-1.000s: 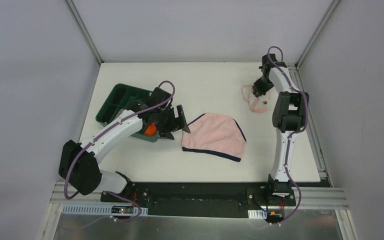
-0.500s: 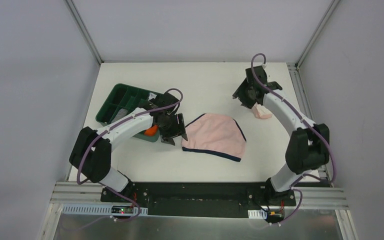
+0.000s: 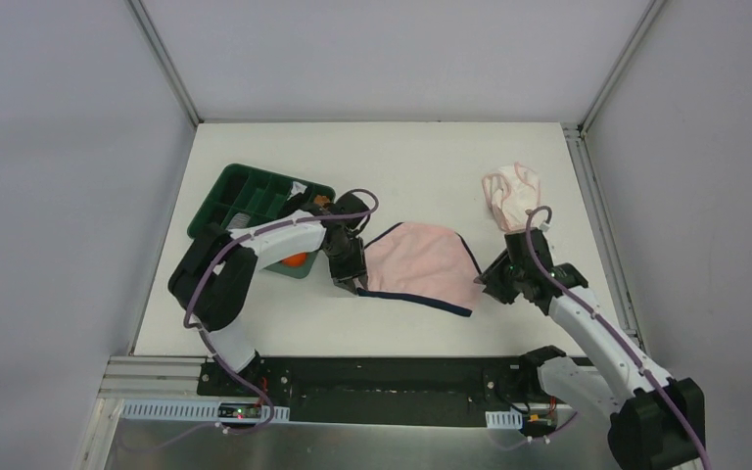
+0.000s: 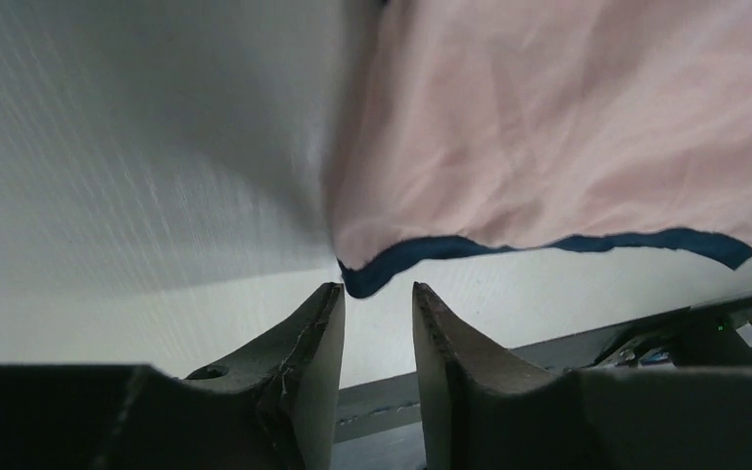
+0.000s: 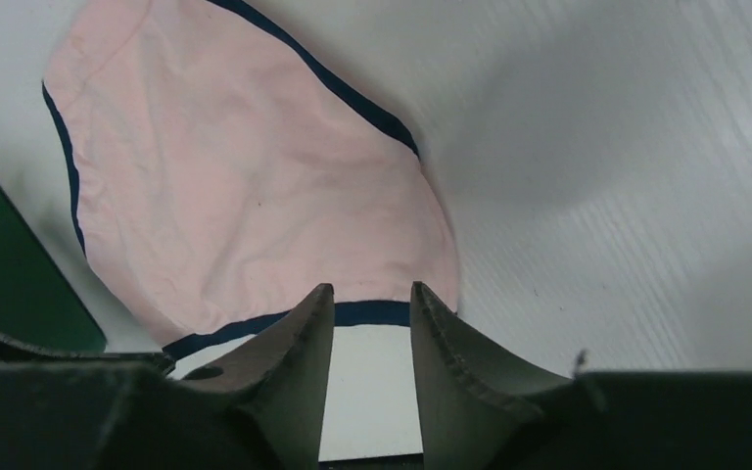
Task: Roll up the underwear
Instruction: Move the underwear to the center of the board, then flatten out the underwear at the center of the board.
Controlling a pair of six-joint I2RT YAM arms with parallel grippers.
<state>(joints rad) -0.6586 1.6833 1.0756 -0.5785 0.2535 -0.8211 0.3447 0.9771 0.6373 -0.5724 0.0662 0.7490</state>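
The pink underwear (image 3: 421,264) with navy edging lies flat at the table's middle. My left gripper (image 3: 353,283) is at its near left corner, open with a narrow gap. In the left wrist view the navy corner (image 4: 360,279) sits just beyond the tips of that gripper (image 4: 377,291), not clamped. My right gripper (image 3: 491,285) is at the near right corner, open. In the right wrist view the navy hem (image 5: 372,313) crosses behind the gap of that gripper (image 5: 372,291). The paler pink-white underwear (image 3: 511,195) lies bunched at the back right, apart from both grippers.
A dark green compartment tray (image 3: 245,196) stands at the left, behind my left arm, with an orange cloth (image 3: 297,259) at its near end. The black rail (image 3: 382,377) runs along the near table edge. Grey walls close in both sides.
The right arm left the pale underwear at the back right and swung to the pink underwear's near right corner. The left gripper moved to the near left corner and its jaws narrowed.
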